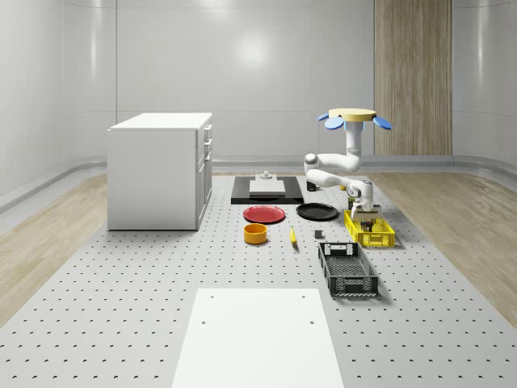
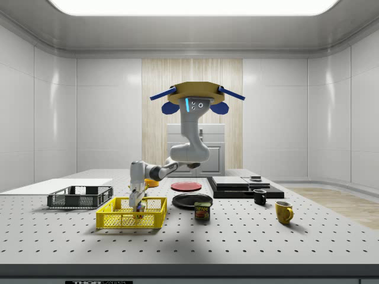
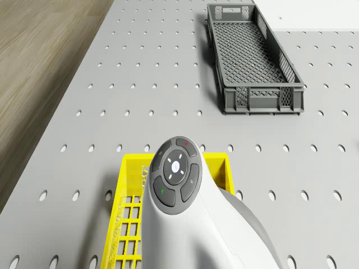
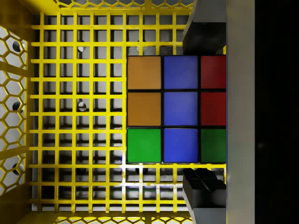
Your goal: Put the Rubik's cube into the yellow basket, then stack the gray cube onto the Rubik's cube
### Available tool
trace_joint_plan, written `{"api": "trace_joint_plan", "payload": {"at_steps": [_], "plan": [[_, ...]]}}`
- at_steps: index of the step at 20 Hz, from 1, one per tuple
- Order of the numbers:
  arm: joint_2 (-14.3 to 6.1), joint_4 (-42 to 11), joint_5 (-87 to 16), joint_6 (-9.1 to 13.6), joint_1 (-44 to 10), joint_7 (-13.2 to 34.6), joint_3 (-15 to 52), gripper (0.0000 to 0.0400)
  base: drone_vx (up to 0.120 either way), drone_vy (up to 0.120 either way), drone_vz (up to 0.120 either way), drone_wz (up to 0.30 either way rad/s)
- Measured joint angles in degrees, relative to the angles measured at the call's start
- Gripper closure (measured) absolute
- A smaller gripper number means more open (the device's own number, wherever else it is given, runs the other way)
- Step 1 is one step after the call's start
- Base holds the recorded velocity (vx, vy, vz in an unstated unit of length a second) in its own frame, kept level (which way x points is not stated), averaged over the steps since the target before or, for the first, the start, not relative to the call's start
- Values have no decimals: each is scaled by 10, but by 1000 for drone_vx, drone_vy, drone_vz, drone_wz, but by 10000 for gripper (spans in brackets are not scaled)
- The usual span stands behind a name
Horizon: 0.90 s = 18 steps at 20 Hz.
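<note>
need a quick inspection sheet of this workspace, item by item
surface: gray perforated table with a white panel at its near end.
job's things: Rubik's cube sits low inside the yellow basket, over its mesh floor; gray cube: on the table between the banana and the yellow basket.
clutter: gray crate, red plate, black plate, orange bowl, can, two mugs, white cabinet.
end effector: end effector lowered into the basket, dark pads on opposite sides of the cube; drone hovers above the table, behind the basket.
cables: nothing seen.
surroundings: white walls, wood panel.
</note>
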State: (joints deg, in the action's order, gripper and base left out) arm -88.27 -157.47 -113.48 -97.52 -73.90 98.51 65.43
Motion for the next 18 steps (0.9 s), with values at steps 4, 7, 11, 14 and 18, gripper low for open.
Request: {"api": "trace_joint_plan", "payload": {"at_steps": [4,7,11,14,18], "plan": [[3,0,-1,2,1,-2,0,9,0,0,90,0],[5,0,-1,4,2,-3,0,4,0,-53,120,0],[8,-1,-2,7,4,-4,0,2,0,-120,110,0],[9,-1,-3,9,5,-5,-1,1,0,-120,0,0],[12,-1,-4,11,6,-6,-1,0,0,-120,50,0]]}}
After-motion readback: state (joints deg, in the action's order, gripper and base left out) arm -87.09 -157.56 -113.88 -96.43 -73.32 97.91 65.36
